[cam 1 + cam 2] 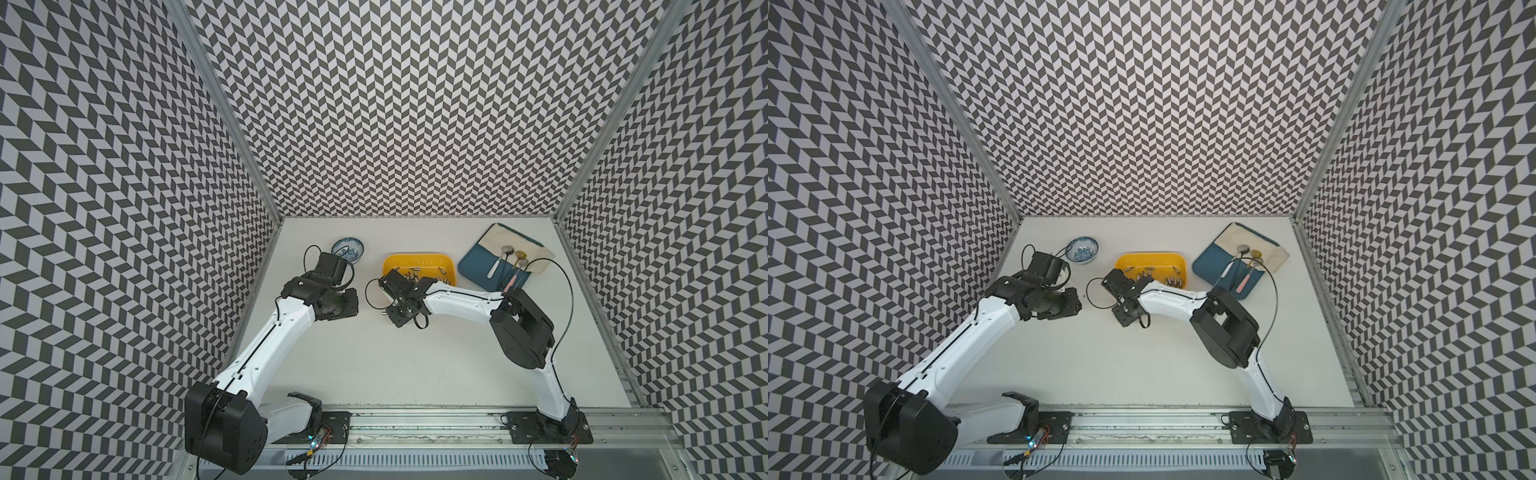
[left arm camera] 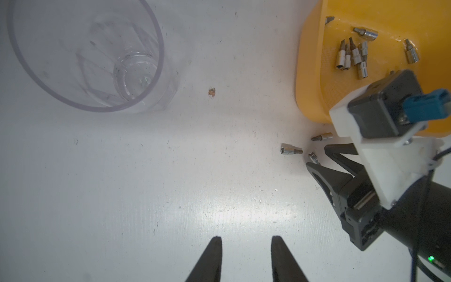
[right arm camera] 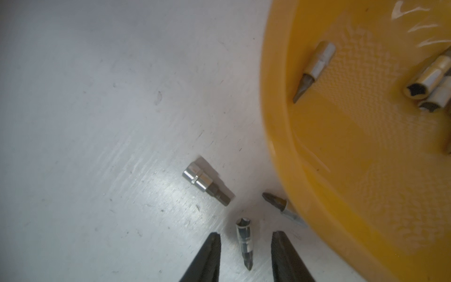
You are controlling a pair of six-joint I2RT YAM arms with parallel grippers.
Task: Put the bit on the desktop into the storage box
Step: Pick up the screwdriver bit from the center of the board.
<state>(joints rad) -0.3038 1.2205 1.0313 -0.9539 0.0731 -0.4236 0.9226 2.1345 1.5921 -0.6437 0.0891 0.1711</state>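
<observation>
Three chrome bits (image 3: pixel 206 185), scuffed desktop (image 3: pixel 97 122) — left fingers (image 2: pixel 210 261) spread, right fingers (image 3: pixel 210 258) spread astride one.

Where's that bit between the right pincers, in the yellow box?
Out. The bit lies on the desktop beside the storage box, between the right gripper's tips.

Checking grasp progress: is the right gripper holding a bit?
No, the right gripper straddles the bit, which lies untouched on the desktop.

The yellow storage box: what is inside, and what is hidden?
Inside the storage box lie loose silver bits, some clustered. In both top views the right arm covers part of its near side, hiding whatever lies there.
</observation>
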